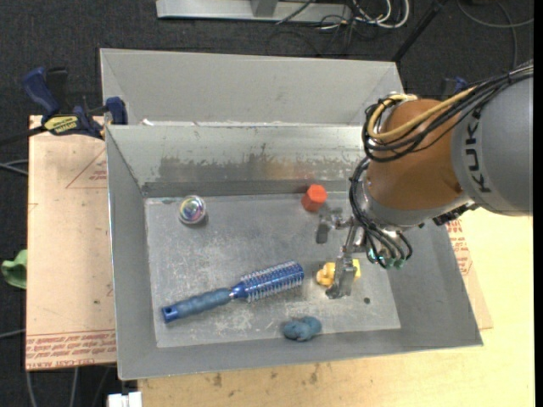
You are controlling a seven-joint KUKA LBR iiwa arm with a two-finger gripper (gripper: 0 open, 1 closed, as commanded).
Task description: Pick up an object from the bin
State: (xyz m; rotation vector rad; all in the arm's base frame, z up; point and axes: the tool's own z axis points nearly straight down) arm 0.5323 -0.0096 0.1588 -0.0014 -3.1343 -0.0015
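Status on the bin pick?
Gripper low over small yellow piece, right of bin floor. Blue hairbrush close beside it. Blue lump toward the front.

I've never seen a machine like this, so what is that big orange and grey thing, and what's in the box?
That is a robot arm; the orange part is its cover. One camera looks down from above, and the arm comes in from the right. Its job is picking one thing out of the grey metal bin. In the bin lie a blue hairbrush, a shiny little ball, a small orange thing, a blue-grey lump and a small yellow thing. The arm's end is down right at the yellow thing, beside the brush's bristly head. I cannot tell whether it has grabbed it.
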